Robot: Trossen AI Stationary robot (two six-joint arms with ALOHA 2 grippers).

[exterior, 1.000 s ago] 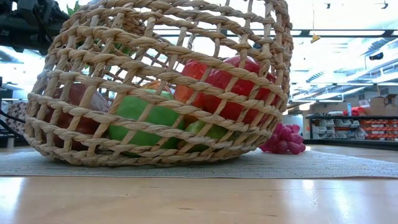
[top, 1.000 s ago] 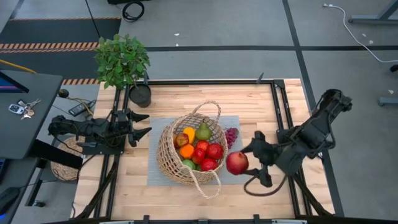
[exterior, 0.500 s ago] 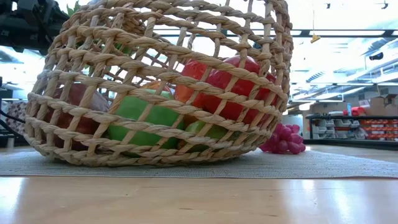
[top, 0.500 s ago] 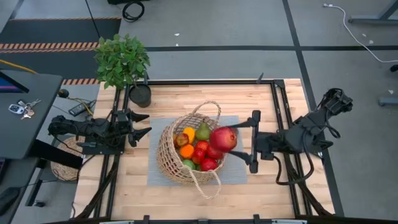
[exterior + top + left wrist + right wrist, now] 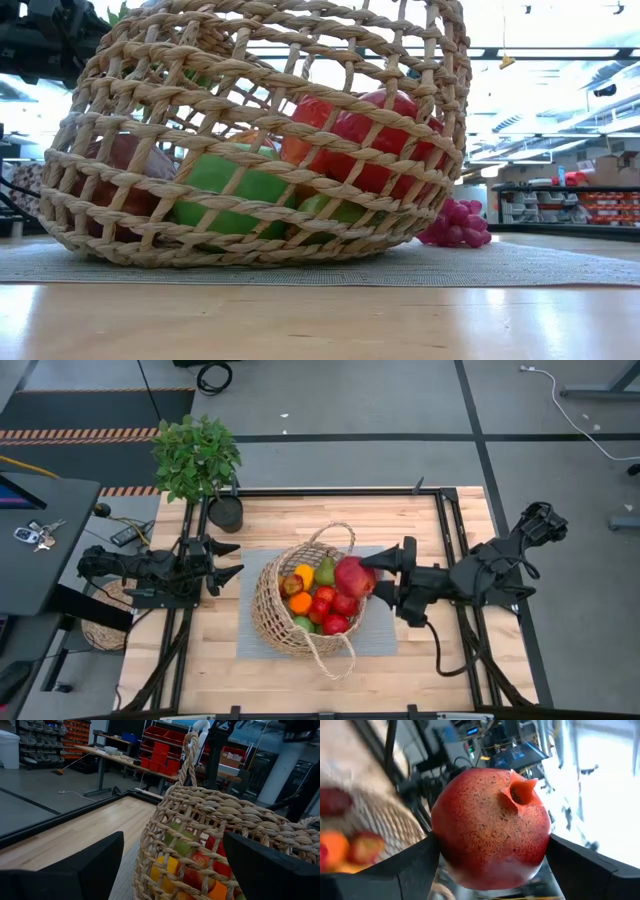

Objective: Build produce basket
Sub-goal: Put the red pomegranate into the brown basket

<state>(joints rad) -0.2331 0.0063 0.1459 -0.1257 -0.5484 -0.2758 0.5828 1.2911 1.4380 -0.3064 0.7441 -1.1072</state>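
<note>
I have the pomegranate [image 5: 355, 577] clamped between the right fingers [image 5: 381, 578], one finger on each side of it, its crown showing in the wrist view. It hangs over the basket [image 5: 270, 615] at the rim's 3 o'clock edge. The basket sits on a grey mat [image 5: 247, 645] mid-tabletop [image 5: 420, 670], already holding a pear [image 5: 327, 571], an orange [image 5: 300, 603], a yellow pepper [image 5: 304, 574] and red apples [image 5: 336, 623]. Purple grapes [image 5: 456, 224] lie on the mat just outside the basket, at its 3 o'clock. The left fingers [image 5: 228, 561] wait spread wide at the basket's 9 o'clock, holding nothing.
</note>
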